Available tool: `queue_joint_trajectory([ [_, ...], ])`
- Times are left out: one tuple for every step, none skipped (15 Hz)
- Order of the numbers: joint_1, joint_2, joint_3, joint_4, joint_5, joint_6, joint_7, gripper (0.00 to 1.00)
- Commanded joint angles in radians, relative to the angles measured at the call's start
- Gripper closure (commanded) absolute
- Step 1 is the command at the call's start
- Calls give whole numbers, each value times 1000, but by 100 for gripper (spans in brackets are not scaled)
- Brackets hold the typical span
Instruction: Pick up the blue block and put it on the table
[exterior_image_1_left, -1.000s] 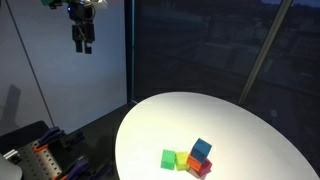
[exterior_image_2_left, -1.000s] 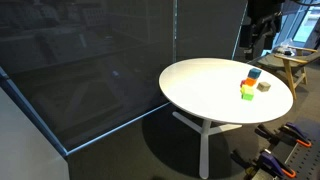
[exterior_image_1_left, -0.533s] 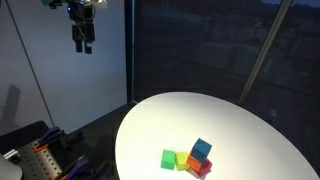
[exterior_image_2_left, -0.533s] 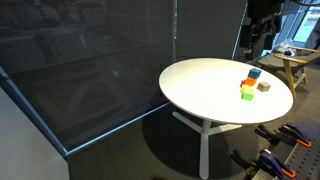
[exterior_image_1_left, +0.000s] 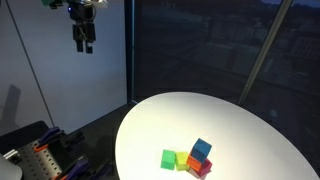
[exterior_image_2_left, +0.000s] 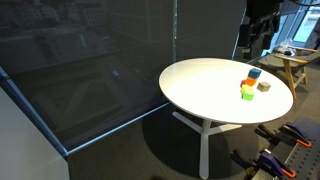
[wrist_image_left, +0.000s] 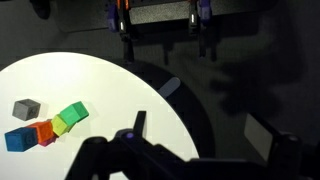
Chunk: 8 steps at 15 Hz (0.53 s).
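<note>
**Gripper high and off the table, blue block not yet approached**

- Gripper hangs high above the floor, well apart from the table and off to one side of it. In the wrist view its fingers stand wide apart, with nothing between them. Empty.
- Blue block sits in a tight cluster of coloured cubes near the table's edge. In an exterior view it looks perched on the orange cube and the red-pink cube, raised above the green cube beside them. The wrist view shows it at the end of the row, just beside the orange one. From that angle I cannot confirm the stacking.
- A grey cube lies a little apart from the cluster.
- Handling, by judgement: a small rigid cube, probably light, with flat faces and smooth sides. It should not deform, but a weak or off-centre pinch could let it twist.
- Where to hold: two opposite vertical faces, the fingers coming straight down from above and centred on the block. If it does sit on its neighbours, the upper sides are free. Keep the fingertips above the cubes beneath so they are not nudged.
- Risk: crowding. A finger catching the orange or red-pink cube could topple the stack.
</note>
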Motion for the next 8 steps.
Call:
queue_joint_trajectory([
  [11, 9, -30, 23, 8, 27, -2, 0],
  [9, 11, -37, 29, 12, 41, -4, 0],
  [8, 13, -45, 35, 17, 53, -7, 0],
  [7, 15, -53, 41, 22, 67, -12, 0],
  [6, 17, -60, 46, 27, 85, -14, 0],
  [4, 21, -71, 52, 35, 101, -19, 0],
  [3, 24, -81, 57, 44, 116, -22, 0],
  [1, 28, -91, 63, 54, 132, -27, 0],
])
